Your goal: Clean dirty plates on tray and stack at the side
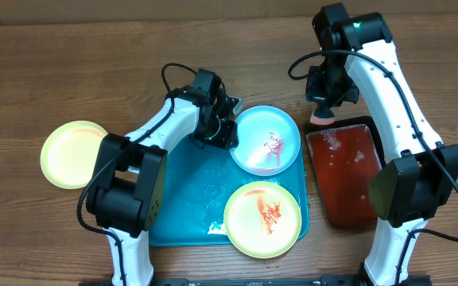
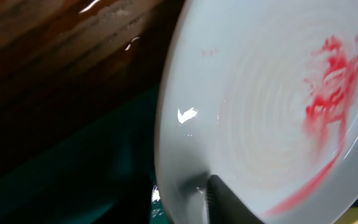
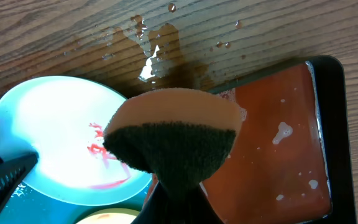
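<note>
A pale blue-white plate (image 1: 266, 141) with red sauce smears sits tilted at the far right corner of the turquoise tray (image 1: 183, 200). My left gripper (image 1: 226, 129) is closing on its left rim; the plate fills the left wrist view (image 2: 272, 118). A pale yellow plate (image 1: 262, 219) with orange sauce lies at the tray's near right. Another pale yellow plate (image 1: 71, 153), clean, lies on the table left of the tray. My right gripper (image 1: 324, 103) is shut on an orange-and-dark-green sponge (image 3: 173, 140), held above the black-rimmed red tray's far edge, right of the blue-white plate (image 3: 61, 140).
The black-rimmed red tray (image 1: 347, 171) holds soapy water and stands right of the turquoise tray. Water drops lie on the wooden table (image 3: 160, 43) behind it. The turquoise tray's left part is wet, with foam near its front (image 1: 215, 228).
</note>
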`<state>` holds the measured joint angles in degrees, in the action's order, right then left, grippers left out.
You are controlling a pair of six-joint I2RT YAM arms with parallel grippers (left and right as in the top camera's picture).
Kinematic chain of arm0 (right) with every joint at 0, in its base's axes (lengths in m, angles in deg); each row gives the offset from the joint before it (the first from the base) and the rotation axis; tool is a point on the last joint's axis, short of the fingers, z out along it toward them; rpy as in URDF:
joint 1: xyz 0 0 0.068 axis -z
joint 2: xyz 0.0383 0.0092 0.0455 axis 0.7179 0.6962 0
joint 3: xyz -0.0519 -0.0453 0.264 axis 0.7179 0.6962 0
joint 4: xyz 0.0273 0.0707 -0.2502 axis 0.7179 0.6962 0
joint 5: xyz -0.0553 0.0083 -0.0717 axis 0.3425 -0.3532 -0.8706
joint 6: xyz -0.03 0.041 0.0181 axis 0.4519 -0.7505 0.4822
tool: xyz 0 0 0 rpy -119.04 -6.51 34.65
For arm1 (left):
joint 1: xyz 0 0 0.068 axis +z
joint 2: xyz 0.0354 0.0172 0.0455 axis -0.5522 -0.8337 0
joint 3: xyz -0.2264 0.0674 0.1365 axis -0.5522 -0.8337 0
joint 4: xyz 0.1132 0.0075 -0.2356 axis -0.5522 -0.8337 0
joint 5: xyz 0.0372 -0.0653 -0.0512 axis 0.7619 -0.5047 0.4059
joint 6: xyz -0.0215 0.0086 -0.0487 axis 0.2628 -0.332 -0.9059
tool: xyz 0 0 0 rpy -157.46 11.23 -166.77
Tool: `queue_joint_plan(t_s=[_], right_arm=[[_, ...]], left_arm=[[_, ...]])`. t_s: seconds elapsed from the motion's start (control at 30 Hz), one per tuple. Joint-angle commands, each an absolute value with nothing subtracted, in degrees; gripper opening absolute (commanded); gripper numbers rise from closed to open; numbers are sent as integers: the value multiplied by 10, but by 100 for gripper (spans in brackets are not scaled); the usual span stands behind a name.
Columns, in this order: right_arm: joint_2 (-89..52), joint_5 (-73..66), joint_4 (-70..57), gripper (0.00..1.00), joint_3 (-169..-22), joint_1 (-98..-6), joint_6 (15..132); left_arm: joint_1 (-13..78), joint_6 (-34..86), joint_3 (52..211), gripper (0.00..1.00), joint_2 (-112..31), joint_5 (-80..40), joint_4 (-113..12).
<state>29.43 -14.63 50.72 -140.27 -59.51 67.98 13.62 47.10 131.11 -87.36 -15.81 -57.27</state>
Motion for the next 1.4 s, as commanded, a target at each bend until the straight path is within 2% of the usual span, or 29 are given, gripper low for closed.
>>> queue_joint_plan(t_s=[0.0,0.2,0.53,0.7,0.9,1.03,1.37], right_arm=[[278,-147,508,4,-1413,-595,680],[278,-147,507,4,-1413,-595,680],[278,-126,496,4,-1413,-596,698],[278,-94,483,4,-1413,-606,724],[278,-49,474,4,-1410,-651,743],[278,-42,445,4,-1385,-696,690],[278,15,289,4,-1224,-802,617]], left_arm=[[132,456,1302,4,-897,-156,-574],[133,385,1302,4,-895,-101,-578],[133,230,1333,4,-876,156,-693],[133,165,1340,4,-872,234,-746],[134,141,1339,5,-872,225,-750],[134,139,1339,5,-872,220,-727],[138,247,1339,4,-872,127,-677]])
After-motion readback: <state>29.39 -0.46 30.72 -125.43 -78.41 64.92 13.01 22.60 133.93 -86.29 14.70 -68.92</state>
